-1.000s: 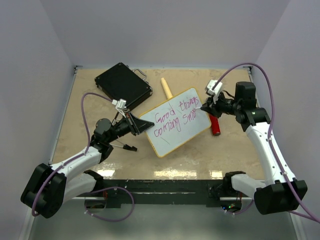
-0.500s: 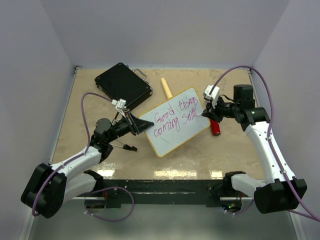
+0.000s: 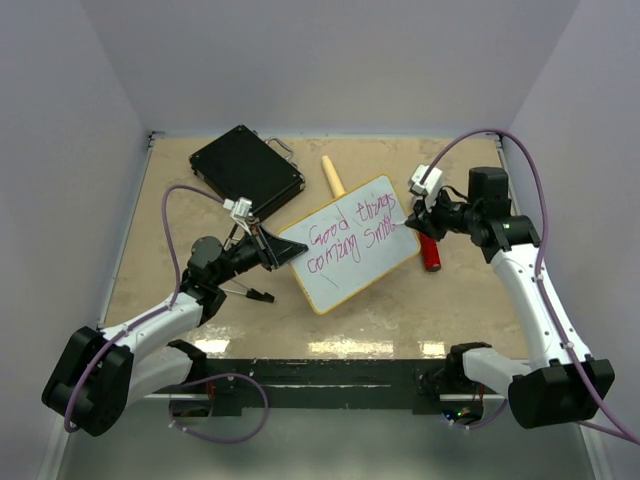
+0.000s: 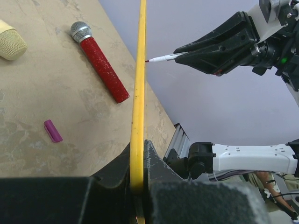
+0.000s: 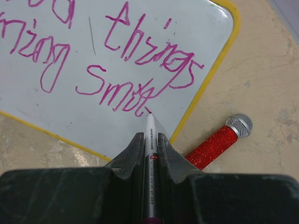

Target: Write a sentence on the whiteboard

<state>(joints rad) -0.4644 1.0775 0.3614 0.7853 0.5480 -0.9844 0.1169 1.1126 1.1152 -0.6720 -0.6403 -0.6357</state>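
Note:
The whiteboard (image 3: 345,285), yellow-framed, is tilted up off the table. My left gripper (image 3: 283,250) is shut on its left edge; the left wrist view shows the frame (image 4: 138,93) edge-on between the jaws of the left gripper (image 4: 137,163). The sentence (image 3: 350,237) runs in magenta over two lines, and the right wrist view shows "things" and a word starting "Sm" (image 5: 140,60). My right gripper (image 3: 412,218) is shut on a white marker (image 5: 150,135). The marker tip touches the board just after the last letter of the lower line.
A black case (image 3: 247,167) lies at the back left, with a cream-coloured handle (image 3: 332,177) beside it. A red glitter microphone (image 3: 430,252) lies just right of the board, under my right gripper. A purple cap (image 4: 53,130) lies on the table behind the board.
My right gripper with the marker has shifted a little at the end of the lower line, adding strokes to the last word. The left gripper and the board have stayed put.

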